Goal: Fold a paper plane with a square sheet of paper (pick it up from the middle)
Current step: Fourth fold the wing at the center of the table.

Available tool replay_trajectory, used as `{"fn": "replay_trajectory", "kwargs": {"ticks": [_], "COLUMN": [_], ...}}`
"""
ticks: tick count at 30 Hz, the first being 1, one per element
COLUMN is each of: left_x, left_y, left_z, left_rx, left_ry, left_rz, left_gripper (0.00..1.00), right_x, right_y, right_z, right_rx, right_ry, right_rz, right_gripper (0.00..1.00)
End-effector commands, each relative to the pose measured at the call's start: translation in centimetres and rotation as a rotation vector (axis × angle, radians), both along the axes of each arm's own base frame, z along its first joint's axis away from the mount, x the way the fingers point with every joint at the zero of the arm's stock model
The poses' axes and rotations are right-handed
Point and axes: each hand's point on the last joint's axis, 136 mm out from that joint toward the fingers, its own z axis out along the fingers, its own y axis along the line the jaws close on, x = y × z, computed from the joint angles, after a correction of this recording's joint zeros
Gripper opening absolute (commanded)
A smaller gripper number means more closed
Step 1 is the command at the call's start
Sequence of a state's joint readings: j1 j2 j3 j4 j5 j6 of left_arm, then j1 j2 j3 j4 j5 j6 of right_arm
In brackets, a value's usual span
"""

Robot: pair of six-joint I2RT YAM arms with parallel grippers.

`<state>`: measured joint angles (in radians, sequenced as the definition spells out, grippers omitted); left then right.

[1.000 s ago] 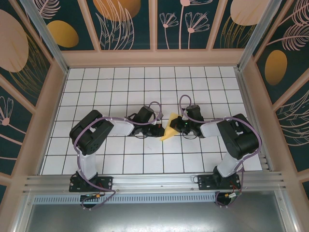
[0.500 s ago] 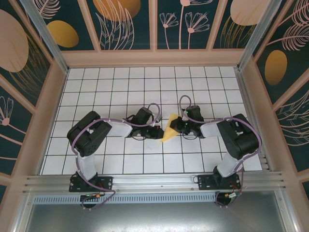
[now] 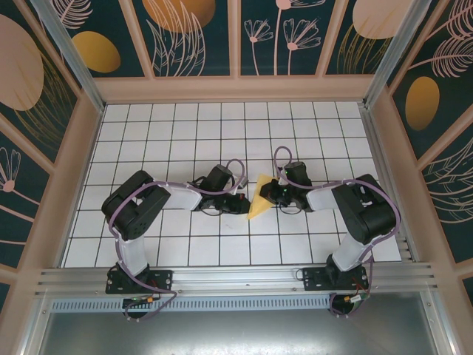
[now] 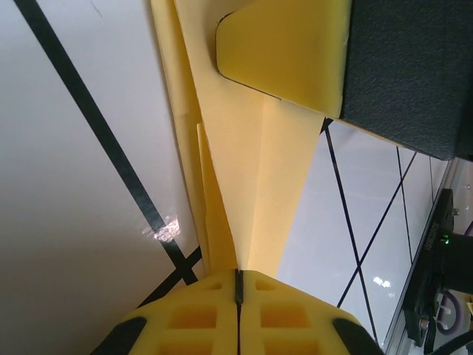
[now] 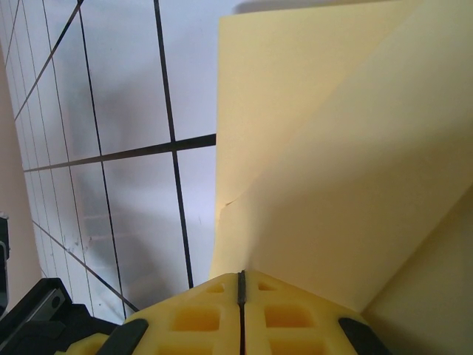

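Between two grippers, one folded sheet

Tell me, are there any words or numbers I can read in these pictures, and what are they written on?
None: there are no words, numbers, labels or signs to read.
The yellow paper is plain.
The walls bear only drawn flowers, leaves and round shapes.
The white table has only black grid lines.
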<state>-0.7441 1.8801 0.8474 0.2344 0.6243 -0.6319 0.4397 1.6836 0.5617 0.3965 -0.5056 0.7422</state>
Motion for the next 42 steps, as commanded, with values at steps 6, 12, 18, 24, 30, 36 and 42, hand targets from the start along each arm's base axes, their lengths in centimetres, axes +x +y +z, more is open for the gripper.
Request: {"fn": "replay_trajectory", "kwargs": {"ticks": [6,12,18,24,30,36,42], "left_x": [-3.2,-3.5,-4.4,-4.7,-4.9,-5.4,-5.1], "left_y": [1.8,2.0,2.9,3.3,3.3,4.0,5.0], "left_z": [-1.8,-1.6,-2.9,-2.7,-3.4,-4.5,-5.3], "left_rx": [0.053,0.048,0.099,0.109,0.128,0.21,0.336], "left_ry": [0.13,0.132,0.174,0.172,0.186,0.192,0.156], "left_rz": [-0.044,-0.047,-0.056,-0.063,-0.071,-0.088,-0.08], "left_gripper": [0.1,0.06,0.07,0.08,0.03,0.02,0.03], "right_x": [-1.0,-1.1,-1.1,-1.1,-1.1,-1.1,-1.1], "right_y": [-1.8,-2.0,-2.1,-2.0,-2.1,-2.1,-2.1], "right_z": [-3.0,-3.1,-3.3,-3.4,-3.4,-3.6,-3.6], "right_rx": [-0.099,-0.106,-0.111,-0.113,-0.115,-0.117,-0.12], "right_ry": [0.056,0.058,0.062,0.065,0.066,0.068,0.071], "right_rz": [-0.03,-0.032,-0.034,-0.033,-0.034,-0.035,-0.035], "right_gripper": [0.07,0.07,0.07,0.07,0.07,0.07,0.07]}}
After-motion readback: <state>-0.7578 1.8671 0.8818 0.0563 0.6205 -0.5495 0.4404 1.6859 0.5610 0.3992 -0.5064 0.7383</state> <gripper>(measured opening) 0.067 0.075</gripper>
